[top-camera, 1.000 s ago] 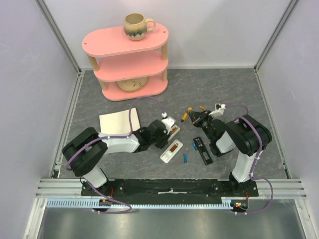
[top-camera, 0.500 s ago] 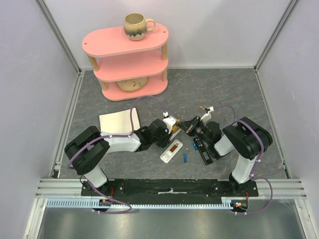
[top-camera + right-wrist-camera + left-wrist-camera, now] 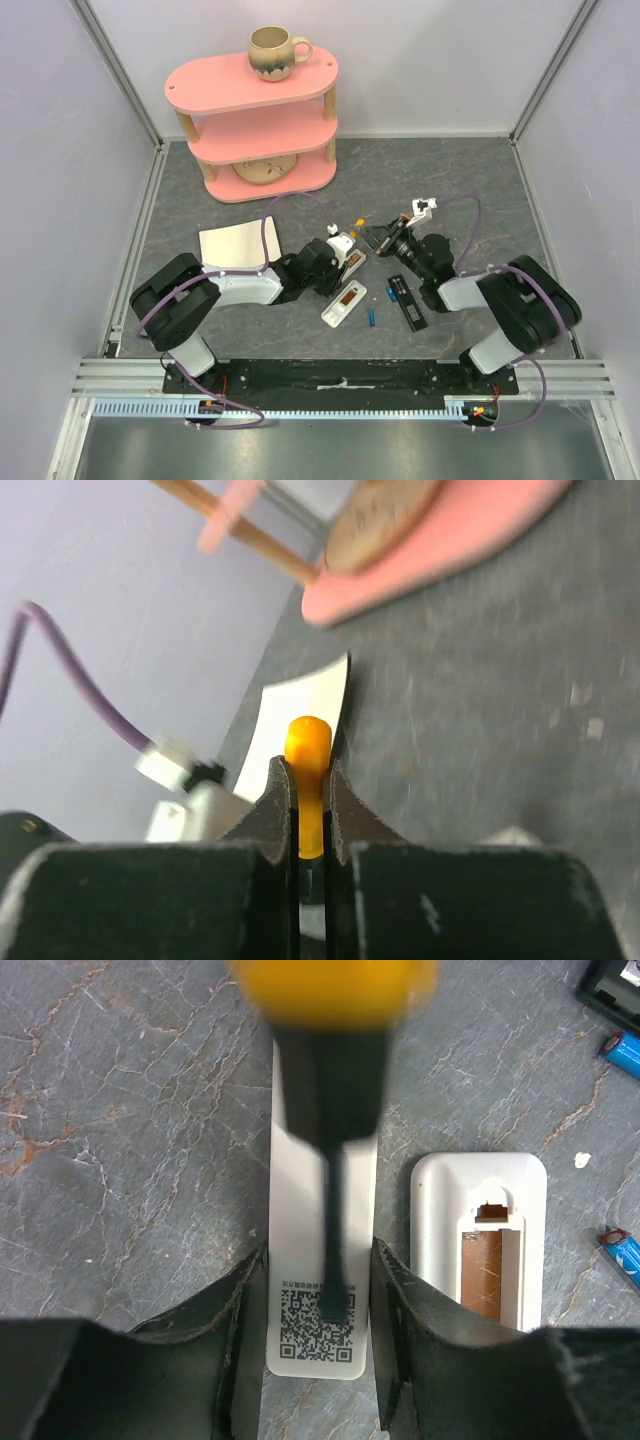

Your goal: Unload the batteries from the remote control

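Your right hand [image 3: 307, 780] is pinched tight on the orange-handled screwdriver [image 3: 307, 740]. Your left hand [image 3: 320, 1270] is narrowed onto the two long edges of a white QR-labelled strip [image 3: 295, 1210]. The left wrist view shows the screwdriver's tip in the air above that label, which is too small to tell from above. The top view shows both blue batteries [image 3: 371, 317] out on the counter [image 3: 460, 190], just right of the open-backed remote [image 3: 343, 302] and near the long black strip [image 3: 407, 301].

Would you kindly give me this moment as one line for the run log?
left claw: grips white remote | right claw: holds screwdriver over it | second remote: compartment open | batteries: on table
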Available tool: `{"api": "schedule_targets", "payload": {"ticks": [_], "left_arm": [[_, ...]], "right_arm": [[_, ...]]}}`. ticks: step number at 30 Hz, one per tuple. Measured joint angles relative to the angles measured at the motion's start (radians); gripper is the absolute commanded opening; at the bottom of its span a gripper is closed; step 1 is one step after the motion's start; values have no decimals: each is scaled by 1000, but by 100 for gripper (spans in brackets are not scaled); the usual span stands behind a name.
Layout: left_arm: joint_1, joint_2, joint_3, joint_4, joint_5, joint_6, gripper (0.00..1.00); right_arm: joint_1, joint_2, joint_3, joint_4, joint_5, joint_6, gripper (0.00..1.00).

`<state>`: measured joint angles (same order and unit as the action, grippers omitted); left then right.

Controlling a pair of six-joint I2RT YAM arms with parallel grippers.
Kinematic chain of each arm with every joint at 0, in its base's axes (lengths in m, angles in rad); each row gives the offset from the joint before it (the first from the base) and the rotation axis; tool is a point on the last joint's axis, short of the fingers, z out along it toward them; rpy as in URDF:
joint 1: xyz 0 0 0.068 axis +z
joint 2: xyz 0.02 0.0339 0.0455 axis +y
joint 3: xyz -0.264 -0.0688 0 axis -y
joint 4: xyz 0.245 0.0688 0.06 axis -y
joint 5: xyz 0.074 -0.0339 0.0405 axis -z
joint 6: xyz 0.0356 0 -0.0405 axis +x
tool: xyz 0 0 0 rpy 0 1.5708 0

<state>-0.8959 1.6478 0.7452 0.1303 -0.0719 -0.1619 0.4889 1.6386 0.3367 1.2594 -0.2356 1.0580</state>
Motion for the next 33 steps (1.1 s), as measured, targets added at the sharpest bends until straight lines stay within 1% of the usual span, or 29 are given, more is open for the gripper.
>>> {"api": "schedule_targets", "payload": {"ticks": [4, 8, 14, 21, 33], "left_arm": [[0, -1, 0, -1, 0, 0, 2], [0, -2, -2, -1, 0, 0, 2], [0, -6, -5, -2, 0, 0, 2], [0, -6, -5, -2, 0, 0, 2], [0, -6, -5, -2, 0, 0, 2]], "right_arm": [[0, -177, 87, -134, 69, -160, 0], [0, -241, 128, -241, 137, -284, 0], [0, -220, 130, -369, 193, -392, 0], [0, -164, 130, -403, 209, -423, 0], [0, -129, 129, -406, 216, -431, 0]]}}
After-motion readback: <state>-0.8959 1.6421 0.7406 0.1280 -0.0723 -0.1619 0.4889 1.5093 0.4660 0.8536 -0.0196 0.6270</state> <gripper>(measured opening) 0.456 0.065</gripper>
